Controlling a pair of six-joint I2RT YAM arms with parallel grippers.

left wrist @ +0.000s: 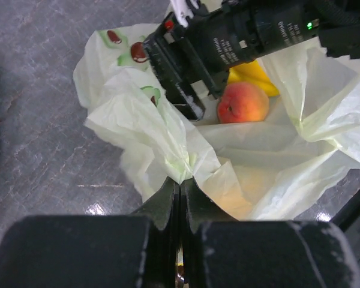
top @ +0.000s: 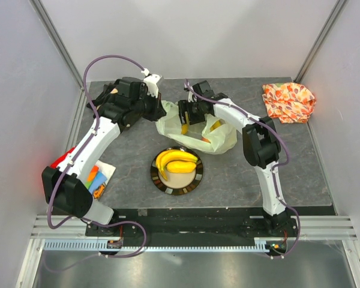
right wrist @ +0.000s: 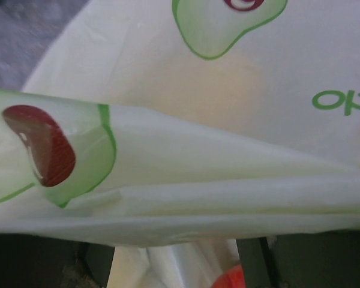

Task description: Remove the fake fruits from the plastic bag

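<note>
Fake fruits (left wrist: 243, 102) — three bagged (two plated)

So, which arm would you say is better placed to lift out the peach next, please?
Right. The right gripper hangs open beside the peach in the plastic bag; the left gripper pinches its edge.

Crumpled pale plastic bag (top: 225, 141) holds a peach (left wrist: 243, 102); banana bunch (top: 175, 162) lies on plate (top: 198, 180).

Pale yel-grn bag (left wrist: 144, 138) w/ avocado prints, orange-pink peach (left wrist: 243, 102).
</note>
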